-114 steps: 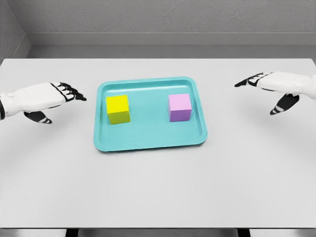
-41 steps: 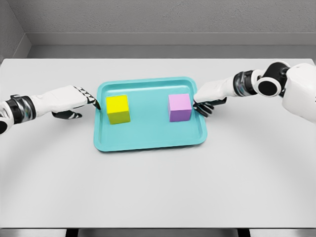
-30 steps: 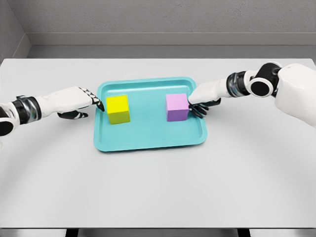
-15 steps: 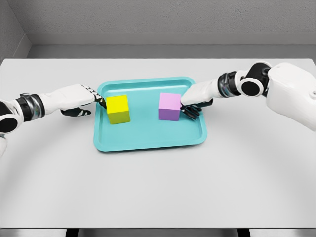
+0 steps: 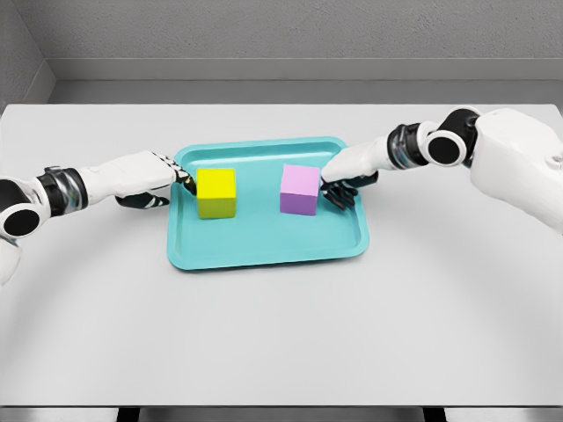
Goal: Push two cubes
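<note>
A yellow cube and a pink cube stand inside a teal tray in the head view. My left hand reaches over the tray's left rim, its outstretched fingertips touching the yellow cube's left face. From the right comes my right hand, fingers against the pink cube's right face. Both hands are flat and extended, grasping nothing. A gap of tray floor lies between the two cubes.
The tray sits mid-table on a wide grey tabletop. A grey wall runs behind the table's far edge.
Both hands came in from the table's sides to the cubes. The pink cube has slid left and the yellow cube a little right, narrowing the gap between them.
</note>
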